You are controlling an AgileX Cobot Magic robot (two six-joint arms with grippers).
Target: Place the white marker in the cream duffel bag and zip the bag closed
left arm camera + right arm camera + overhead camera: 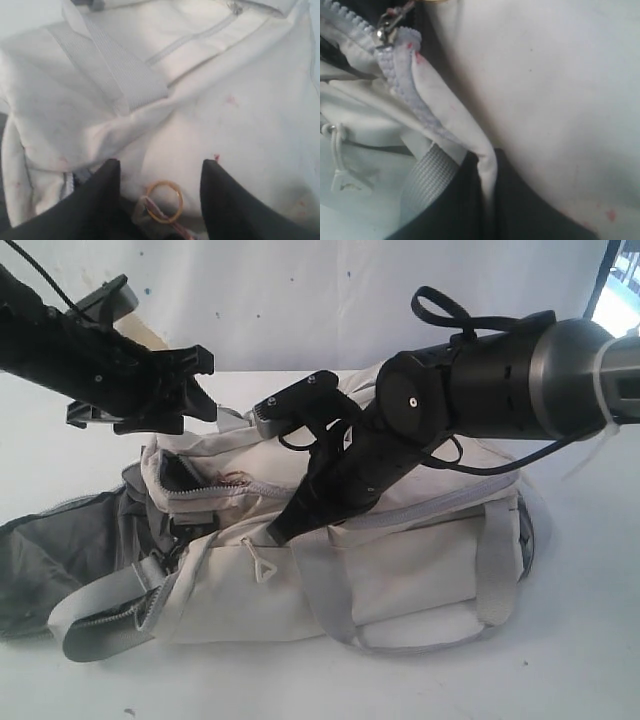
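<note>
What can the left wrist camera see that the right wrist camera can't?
Only the left wrist view shows the left gripper, open, with a small orange ring low between its fingers. Only the right wrist view shows the right gripper pinching a fold of the bag's edge, plus the zipper teeth, a metal slider and a white cord pull. Both show the cream duffel bag fabric with little pink spots.
</note>
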